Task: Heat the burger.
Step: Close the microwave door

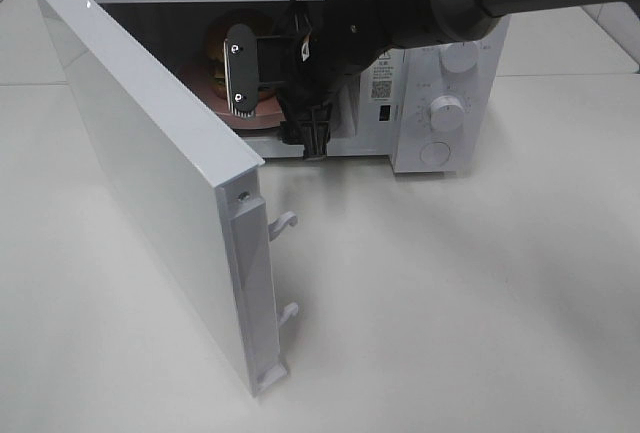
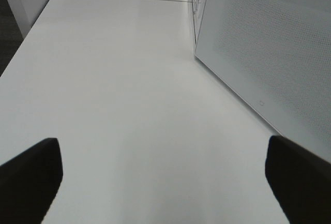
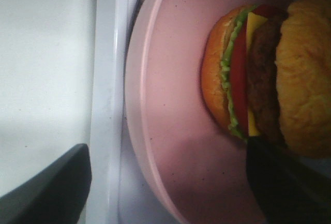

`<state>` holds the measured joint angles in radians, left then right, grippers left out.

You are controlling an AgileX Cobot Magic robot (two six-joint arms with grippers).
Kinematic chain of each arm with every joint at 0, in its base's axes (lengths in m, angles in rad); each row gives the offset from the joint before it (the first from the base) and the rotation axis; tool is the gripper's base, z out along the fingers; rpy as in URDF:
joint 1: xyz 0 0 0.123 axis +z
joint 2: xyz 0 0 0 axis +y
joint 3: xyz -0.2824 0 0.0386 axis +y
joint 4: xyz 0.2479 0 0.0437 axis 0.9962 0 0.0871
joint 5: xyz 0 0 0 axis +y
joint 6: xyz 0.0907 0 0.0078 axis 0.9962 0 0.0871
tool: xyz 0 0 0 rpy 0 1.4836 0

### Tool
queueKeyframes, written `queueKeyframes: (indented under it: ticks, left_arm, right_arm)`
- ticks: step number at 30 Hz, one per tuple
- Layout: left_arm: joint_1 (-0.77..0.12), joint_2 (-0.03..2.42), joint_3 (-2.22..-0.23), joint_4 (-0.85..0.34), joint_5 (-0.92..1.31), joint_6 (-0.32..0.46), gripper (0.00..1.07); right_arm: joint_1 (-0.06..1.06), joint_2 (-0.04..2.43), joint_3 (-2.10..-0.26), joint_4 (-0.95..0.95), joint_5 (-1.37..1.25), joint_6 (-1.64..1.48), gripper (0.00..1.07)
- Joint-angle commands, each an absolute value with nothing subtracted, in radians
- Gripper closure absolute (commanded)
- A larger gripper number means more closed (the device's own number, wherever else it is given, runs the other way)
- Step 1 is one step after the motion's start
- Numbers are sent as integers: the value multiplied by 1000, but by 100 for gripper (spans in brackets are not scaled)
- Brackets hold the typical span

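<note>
lets go of the burger (image 3: 258,74) on its pink plate (image 3: 170,79) inside the open microwave (image 1: 440,103), with right pincer (image 3: 165,157) spread wide and empty, left pincer (image 2: 163,146) likewise; next probably needs backing out, then shutting the door (image 1: 150,173).

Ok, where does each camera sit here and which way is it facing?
Exterior high: mounted high, looking down at the table and open microwave; the right arm reaches into it.
Left wrist: low over the table, facing along it past the microwave door; two dark fingertips, wide apart.
Right wrist: at the microwave's mouth, facing the burger on its pink plate; both fingers show, apart.
Shared: exterior and right wrist both show the plate; exterior and left wrist, the door.
</note>
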<state>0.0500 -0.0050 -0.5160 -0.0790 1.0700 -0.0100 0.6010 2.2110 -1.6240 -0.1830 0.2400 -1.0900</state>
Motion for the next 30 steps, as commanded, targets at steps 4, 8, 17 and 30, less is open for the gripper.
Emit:
queueKeyframes:
  ticks: [4, 8, 17, 30]
  left_arm:
    - [45, -20, -516, -82, 1070, -10, 6]
    - [45, -20, -516, -82, 1070, -10, 6]
    - [45, -20, -516, -82, 1070, -10, 6]
    - [45, -20, -516, -82, 1070, -10, 6]
  right_arm:
    - [596, 2167, -1567, -182, 213, -1081, 32]
    - [596, 2129, -1507, -182, 157, -1081, 32]
    - [596, 2069, -1404, -182, 127, -1081, 32]
    - [596, 1913, -1218, -182, 68, -1076, 32]
